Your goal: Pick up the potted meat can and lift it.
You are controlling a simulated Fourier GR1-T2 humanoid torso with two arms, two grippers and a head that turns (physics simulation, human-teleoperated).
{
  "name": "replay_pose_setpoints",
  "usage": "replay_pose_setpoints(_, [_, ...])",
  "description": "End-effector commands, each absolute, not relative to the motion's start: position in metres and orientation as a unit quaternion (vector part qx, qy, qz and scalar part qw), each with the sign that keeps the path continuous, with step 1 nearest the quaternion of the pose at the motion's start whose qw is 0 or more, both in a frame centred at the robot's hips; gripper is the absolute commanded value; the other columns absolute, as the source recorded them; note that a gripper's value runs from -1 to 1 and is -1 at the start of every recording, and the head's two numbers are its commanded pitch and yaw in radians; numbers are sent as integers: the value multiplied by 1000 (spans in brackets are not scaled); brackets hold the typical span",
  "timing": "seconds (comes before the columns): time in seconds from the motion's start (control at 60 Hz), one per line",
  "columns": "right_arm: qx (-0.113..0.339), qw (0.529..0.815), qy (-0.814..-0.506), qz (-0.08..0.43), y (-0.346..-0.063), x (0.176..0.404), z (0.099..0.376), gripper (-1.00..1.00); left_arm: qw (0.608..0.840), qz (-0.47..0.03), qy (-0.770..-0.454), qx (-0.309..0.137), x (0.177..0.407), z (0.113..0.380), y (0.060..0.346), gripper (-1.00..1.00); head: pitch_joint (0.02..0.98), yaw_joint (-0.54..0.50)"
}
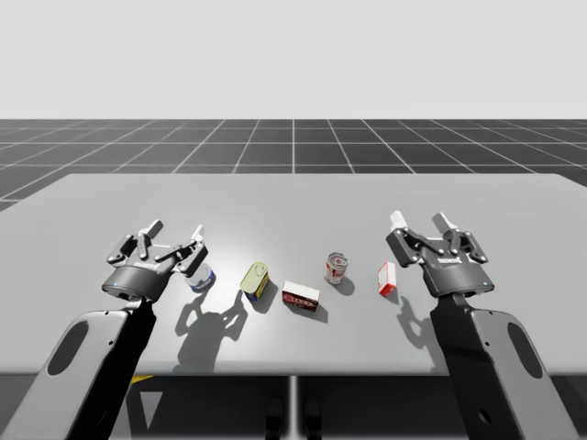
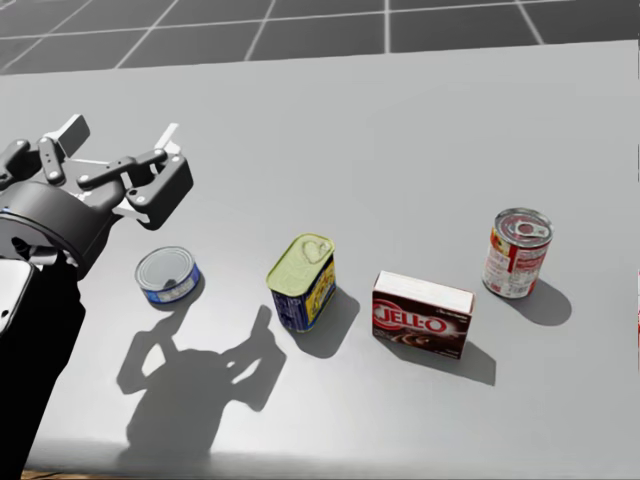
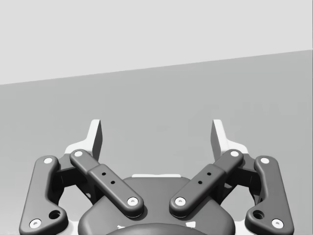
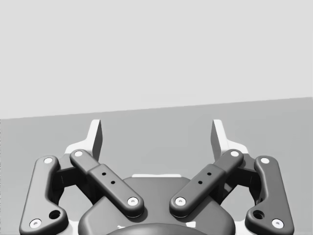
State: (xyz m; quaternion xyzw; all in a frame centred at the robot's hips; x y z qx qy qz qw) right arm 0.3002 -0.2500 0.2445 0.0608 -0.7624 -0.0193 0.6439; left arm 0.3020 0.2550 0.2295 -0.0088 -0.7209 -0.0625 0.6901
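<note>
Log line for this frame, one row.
stage: pre-grasp | left gripper: open, empty | right gripper: open, empty | potted meat can: standing on table, untouched

Big white lettering ran across the front of the dark brown box [image 2: 422, 318]. Label print on the yellow-and-blue can [image 2: 303, 282] and red-and-white round can [image 2: 515, 255] was too small to read, tbh.

Potted meat can [image 2: 302, 280] — rounded-oblong, yellow-blue, upright on the table [image 2: 400, 130].
</note>
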Motion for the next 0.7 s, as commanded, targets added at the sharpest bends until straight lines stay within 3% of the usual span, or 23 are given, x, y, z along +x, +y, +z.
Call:
replay_pose_setpoints(0.017, [64,650,-757,-19,-248,300,243,-1000,690,-64,-720,-10,302,229,253,-1000,837,174])
replay_pose_setpoints(0.217, [62,650,-757,-19,-246,300,243,-1000,693,-59,-719,-5,299,235,243,-1000,839,179])
replay_pose_setpoints(0.283, [59,651,-757,-19,-246,300,243,-1000,669,-40,-742,2,293,239,237,-1000,837,178])
replay_pose_setpoints(0.367, [54,653,-755,-19,-245,300,241,-1000,663,-36,-748,-6,282,251,233,-1000,835,181])
replay_pose_setpoints(0.533, [55,653,-755,-18,-245,300,241,-1000,684,-68,-725,-38,248,263,224,-1000,833,187])
replay_pose_setpoints(0.7, [55,654,-754,-21,-245,300,241,-1000,705,-121,-696,-64,215,250,212,-1000,828,192])
